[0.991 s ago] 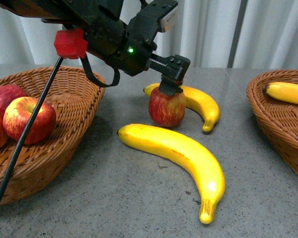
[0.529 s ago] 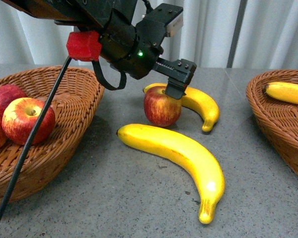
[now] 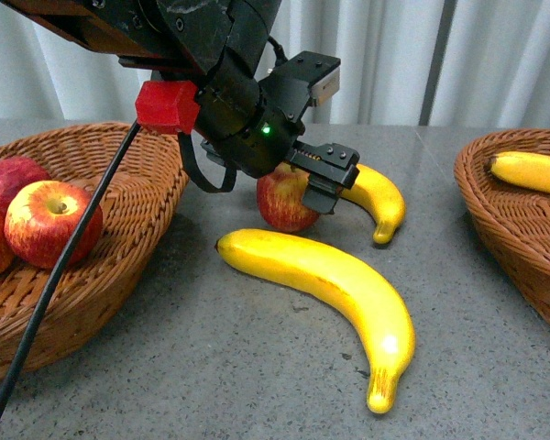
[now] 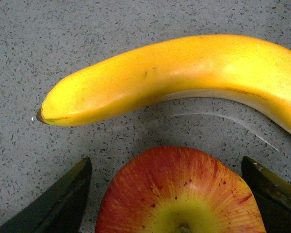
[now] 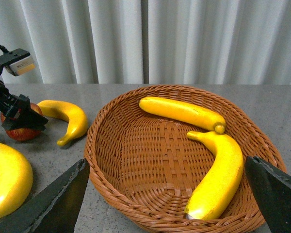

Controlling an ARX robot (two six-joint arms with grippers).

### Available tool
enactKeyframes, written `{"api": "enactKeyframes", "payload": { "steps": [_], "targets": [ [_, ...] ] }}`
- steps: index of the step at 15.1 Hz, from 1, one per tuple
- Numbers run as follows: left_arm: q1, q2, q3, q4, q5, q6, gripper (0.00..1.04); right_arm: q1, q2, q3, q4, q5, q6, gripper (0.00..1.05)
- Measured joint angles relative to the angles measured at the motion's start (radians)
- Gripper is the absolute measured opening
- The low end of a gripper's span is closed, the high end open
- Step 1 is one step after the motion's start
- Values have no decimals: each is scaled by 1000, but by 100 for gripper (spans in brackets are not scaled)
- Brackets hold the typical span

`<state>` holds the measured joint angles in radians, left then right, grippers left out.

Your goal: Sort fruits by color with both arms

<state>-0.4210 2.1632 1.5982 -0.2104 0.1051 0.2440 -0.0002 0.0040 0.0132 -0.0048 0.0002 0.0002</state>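
Observation:
A red apple (image 3: 277, 203) streaked with yellow stands on the grey table. My left gripper (image 3: 304, 188) is lowered over it and open. In the left wrist view the apple (image 4: 179, 189) sits between the two dark fingers (image 4: 56, 204), with a gap on each side. Just behind it lies a short banana (image 3: 378, 194), which is also in the left wrist view (image 4: 174, 77). A long banana (image 3: 335, 284) lies nearer the front. My right gripper (image 5: 167, 194) hangs open and empty over the right basket (image 5: 131, 194), which holds two bananas (image 5: 182, 112).
The left wicker basket (image 3: 119, 266) holds several red apples (image 3: 53, 220). The right basket's rim (image 3: 477, 211) stands at the right edge with a banana (image 3: 532, 172) in it. A black cable (image 3: 55, 275) crosses in front of the left basket. A white curtain hangs behind the table.
My left arm has come down and swung a little right. Its fingers have gone from above the apple to either side of it. The apple has shifted slightly left.

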Motion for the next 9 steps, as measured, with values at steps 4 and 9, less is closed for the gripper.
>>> {"api": "enactKeyframes", "payload": {
  "steps": [4,9],
  "targets": [
    [13,3,63,-11,-4,-1,66,0,0,0,0,0,0,98],
    [117,-72,73,57,-129,-128,66,0,0,0,0,0,0,98]
  ]
}}
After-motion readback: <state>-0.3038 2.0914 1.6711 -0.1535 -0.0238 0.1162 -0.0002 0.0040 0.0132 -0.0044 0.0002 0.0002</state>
